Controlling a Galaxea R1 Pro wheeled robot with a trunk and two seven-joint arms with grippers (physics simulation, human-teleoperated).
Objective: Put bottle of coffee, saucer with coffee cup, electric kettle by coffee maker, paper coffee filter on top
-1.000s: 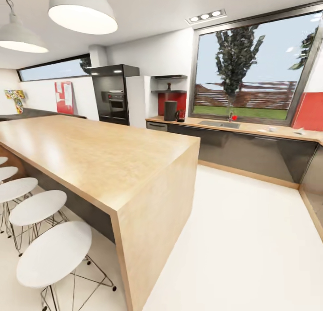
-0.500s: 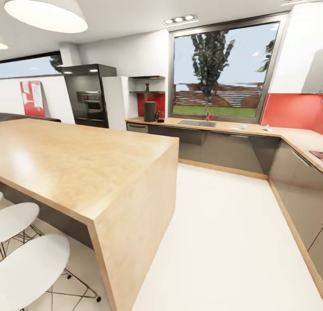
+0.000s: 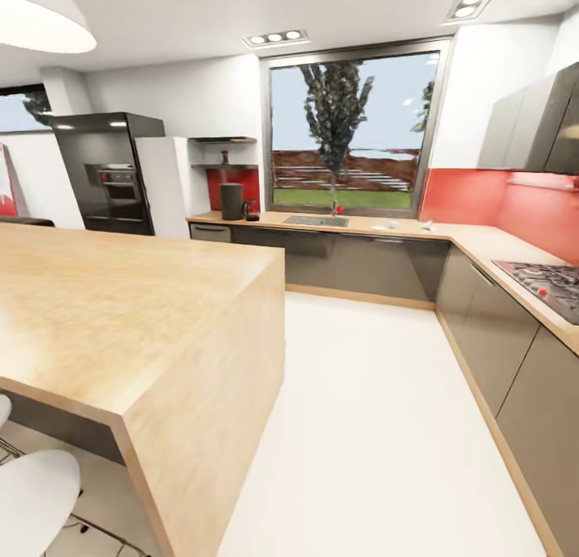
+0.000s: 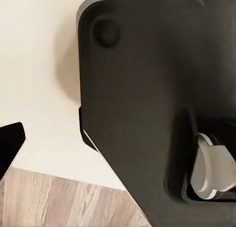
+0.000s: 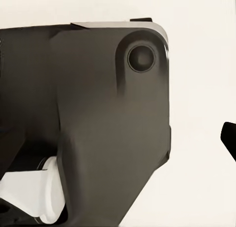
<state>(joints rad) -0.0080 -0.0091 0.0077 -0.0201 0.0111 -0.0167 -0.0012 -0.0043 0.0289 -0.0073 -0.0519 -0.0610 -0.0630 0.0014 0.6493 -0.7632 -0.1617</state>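
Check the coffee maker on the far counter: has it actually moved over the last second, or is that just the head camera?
No. The coffee maker sits in the same spot beside the red backsplash, left of the sink. The whole head view shifted: the camera turned right.

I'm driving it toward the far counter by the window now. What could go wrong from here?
The wooden island corner juts close on the left; turning tight could clip it with the base. The coffee maker is far and small, and items near the sink are too tiny to identify, so confirm them before reaching.
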